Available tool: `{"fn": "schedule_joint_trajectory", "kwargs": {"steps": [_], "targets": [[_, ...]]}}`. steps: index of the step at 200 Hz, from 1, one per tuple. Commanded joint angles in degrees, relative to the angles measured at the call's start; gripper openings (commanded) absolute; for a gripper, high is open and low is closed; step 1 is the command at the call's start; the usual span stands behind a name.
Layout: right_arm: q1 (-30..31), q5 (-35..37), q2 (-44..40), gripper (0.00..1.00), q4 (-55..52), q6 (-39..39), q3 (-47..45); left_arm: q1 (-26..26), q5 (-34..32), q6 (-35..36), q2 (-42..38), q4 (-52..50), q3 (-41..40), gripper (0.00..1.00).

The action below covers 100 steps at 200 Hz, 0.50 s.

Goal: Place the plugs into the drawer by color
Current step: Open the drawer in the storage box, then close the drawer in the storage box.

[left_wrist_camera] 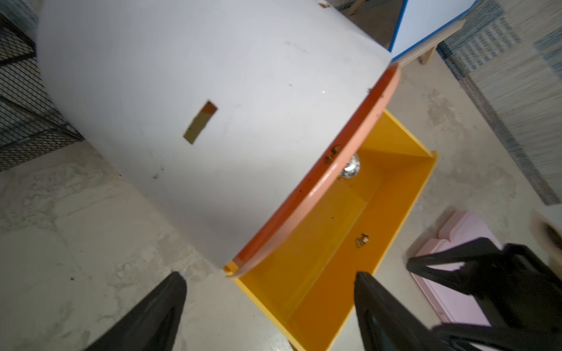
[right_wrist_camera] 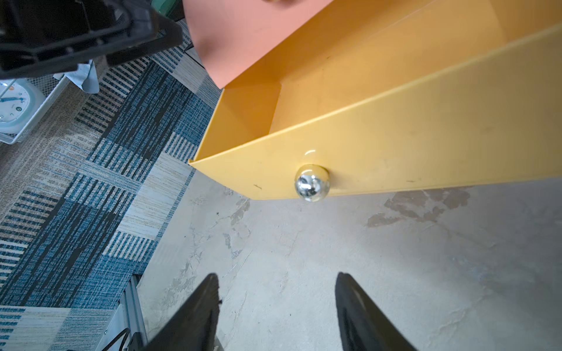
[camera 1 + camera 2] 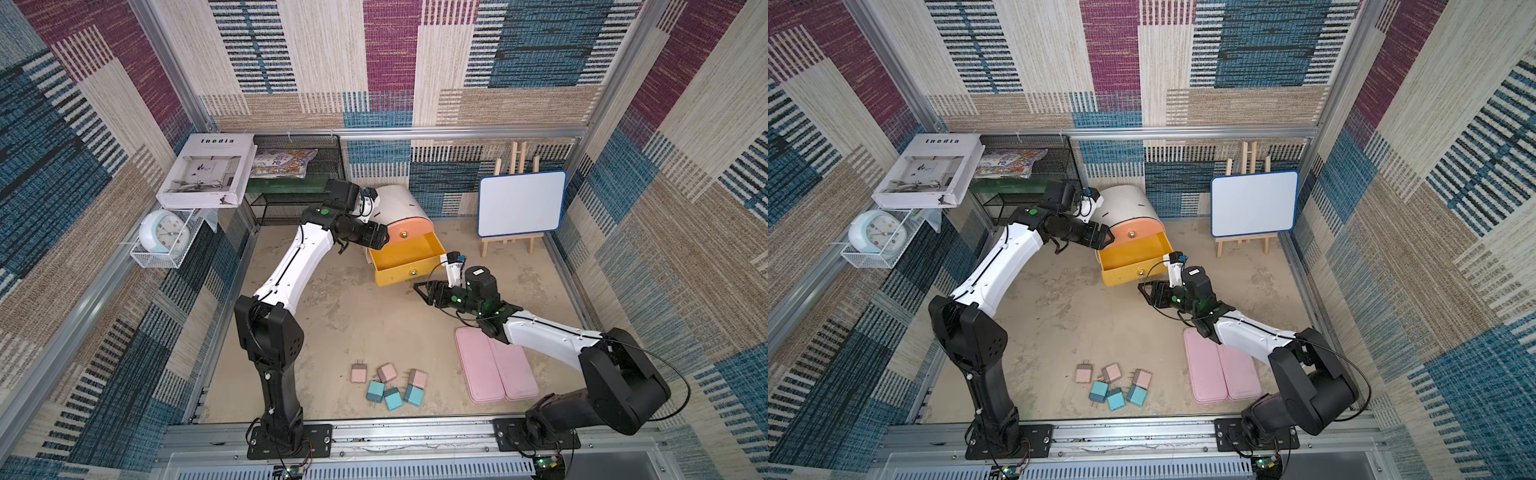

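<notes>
In both top views the drawer cabinet [image 3: 401, 203] stood at the far end of the tabletop [image 3: 332, 324], with its yellow drawer [image 3: 405, 251] drawn out toward the arms. The left pincer [image 3: 384, 240] hung at the drawer's rear corner, just beside the peach front [image 3: 409, 232], jaws spread wide and gripping nothing. The right pincer [image 3: 420, 294] hovered just in front of the drawer's knob [image 3: 413, 272] – near it but apart – also parted, with nothing between its jaws. Well behind both pincers, near the arm bases, three pink plugs [image 3: 387, 372] and three blue plugs [image 3: 392, 399] lay clustered on the tabletop. Two pink cases [image 3: 511, 374] lay side by side behind the right pincer, partly under its forearm.

In the left wrist view the left pincer [image 1: 270, 274] showed two black fingers [image 1: 164, 304] set far apart. Just ahead of the tips the peach front met the yellow drawer [image 1: 319, 273], and the cabinet's white shell [image 1: 197, 76] stretched beyond.

In the right wrist view the right pincer [image 2: 276, 274] stood open. The knob [image 2: 311, 183] sat straight ahead – a strip of bare tabletop lay between it and the fingertips.
</notes>
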Motion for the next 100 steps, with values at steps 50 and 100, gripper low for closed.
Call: {"fn": "schedule_joint_trajectory", "kwargs": {"steps": [50, 100], "targets": [[0.05, -2.53, -0.52, 0.65, 0.09, -2.05, -0.41, -1.12, -6.24, 3.31, 4.59, 1.29, 4.22, 0.80], [0.07, -2.90, -0.21, 0.64, -0.53, -2.87, -0.01, -1.21, -6.06, 3.33, 5.12, 1.24, 4.73, 0.50]]}}
